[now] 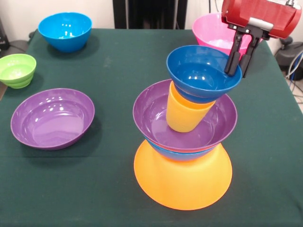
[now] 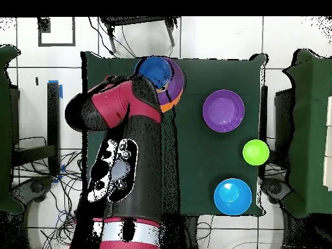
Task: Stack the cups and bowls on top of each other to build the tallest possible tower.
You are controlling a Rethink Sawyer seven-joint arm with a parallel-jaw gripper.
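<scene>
The tower stands at the table's near middle: an upside-down yellow-orange bowl (image 1: 182, 182) as base, a blue bowl's rim (image 1: 180, 154) on it, then a purple bowl (image 1: 215, 123). A yellow cup (image 1: 184, 113) leans inside the purple bowl, and a blue bowl (image 1: 201, 71) sits tilted on the cup. My gripper (image 1: 240, 71) is closed on this top bowl's right rim, one finger (image 1: 233, 56) inside the rim and the other outside. In the overhead view the tower (image 2: 170, 83) shows beside my arm.
A second purple bowl (image 1: 52, 118) (image 2: 224, 110) lies at the left. A small green bowl (image 1: 17, 70) (image 2: 255, 152) and a bright blue bowl (image 1: 65, 30) (image 2: 233, 196) stand at the far left. A large pink bowl (image 1: 213, 33) stands behind the gripper.
</scene>
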